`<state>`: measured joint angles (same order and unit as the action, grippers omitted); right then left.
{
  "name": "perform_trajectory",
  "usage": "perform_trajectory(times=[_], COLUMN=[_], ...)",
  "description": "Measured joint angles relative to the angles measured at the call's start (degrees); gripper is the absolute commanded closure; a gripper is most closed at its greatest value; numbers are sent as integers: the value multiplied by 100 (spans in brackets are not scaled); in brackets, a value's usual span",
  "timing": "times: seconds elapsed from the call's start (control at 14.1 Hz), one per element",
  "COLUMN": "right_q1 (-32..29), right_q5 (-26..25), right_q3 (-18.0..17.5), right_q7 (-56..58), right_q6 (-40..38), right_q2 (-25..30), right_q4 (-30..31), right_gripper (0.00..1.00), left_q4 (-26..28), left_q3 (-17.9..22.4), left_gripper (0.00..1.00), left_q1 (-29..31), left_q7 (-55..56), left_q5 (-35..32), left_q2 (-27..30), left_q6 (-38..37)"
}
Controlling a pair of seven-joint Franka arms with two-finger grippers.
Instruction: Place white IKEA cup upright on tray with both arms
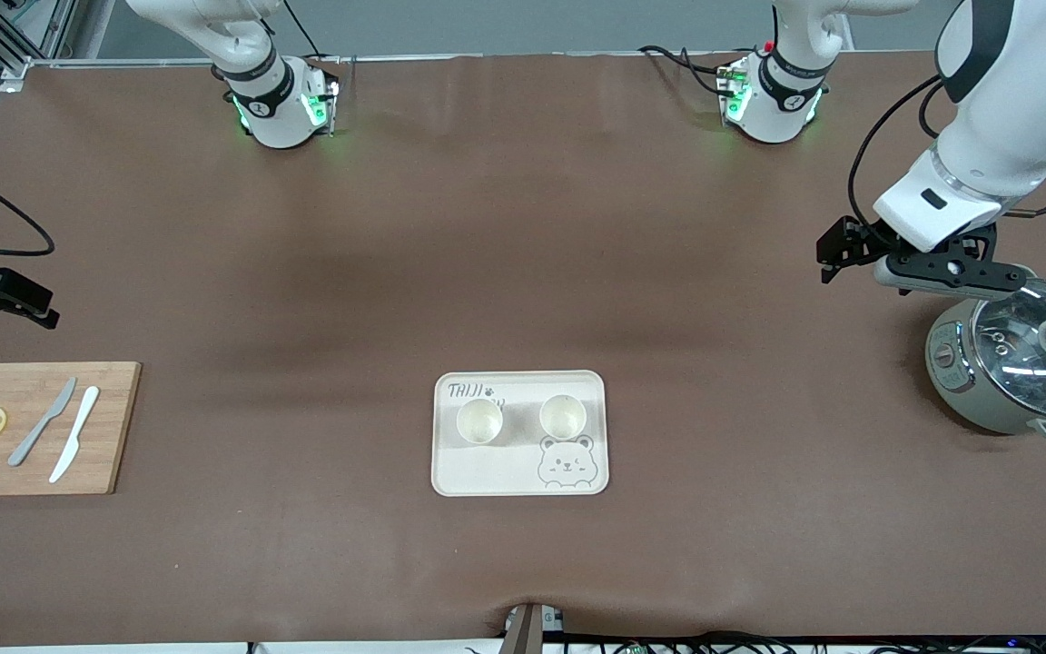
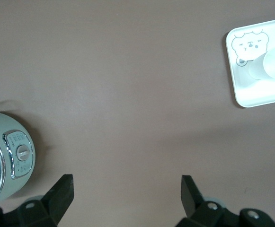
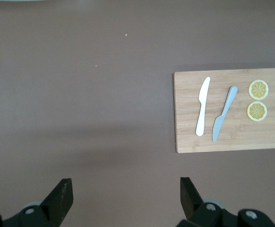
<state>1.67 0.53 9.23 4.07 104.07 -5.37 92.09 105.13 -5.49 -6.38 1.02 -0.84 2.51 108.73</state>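
Note:
The cream tray (image 1: 505,468) with the bear face lies in the middle of the table, toward the front camera. Two white cups (image 1: 479,421) (image 1: 563,416) stand upright on it, side by side. My left gripper (image 1: 950,272) is open and empty, in the air beside the pot at the left arm's end. Its wrist view shows its open gripper (image 2: 127,182) over bare table, with the tray (image 2: 236,90) and one cup (image 2: 272,66) far off. My right gripper (image 1: 5,300) is open and empty over the table at the right arm's end, and the right wrist view shows it open (image 3: 126,184).
A grey electric pot with a glass lid (image 1: 1018,368) stands at the left arm's end and also shows in the left wrist view (image 2: 4,161). A wooden cutting board (image 1: 114,427) with two knives and two lemon slices lies at the right arm's end, also in the right wrist view (image 3: 184,118).

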Motion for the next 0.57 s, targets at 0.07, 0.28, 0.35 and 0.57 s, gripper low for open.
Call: perform_trajectory(times=[0.07,0.28,0.35,0.57], right_q1=[0,1,1,2], right_q5=[0,3,5,27], right_q3=[-20,-53,-59,-75], right_q7=[-144,-247,-249,-252], right_q6=[24,70,78,93], right_q2=[28,39,38,38], right_q4=[-30,-160,-169,-169], right_gripper=[0,0,0,0], left_q4=[0,5,6,7], left_q3=[0,0,0,0], left_gripper=[0,0,0,0], left_q1=[0,0,0,1], left_q7=[0,0,0,0], left_q5=[0,0,0,0], left_q2=[0,0,0,0], left_q6=[0,-4,-4,-5])
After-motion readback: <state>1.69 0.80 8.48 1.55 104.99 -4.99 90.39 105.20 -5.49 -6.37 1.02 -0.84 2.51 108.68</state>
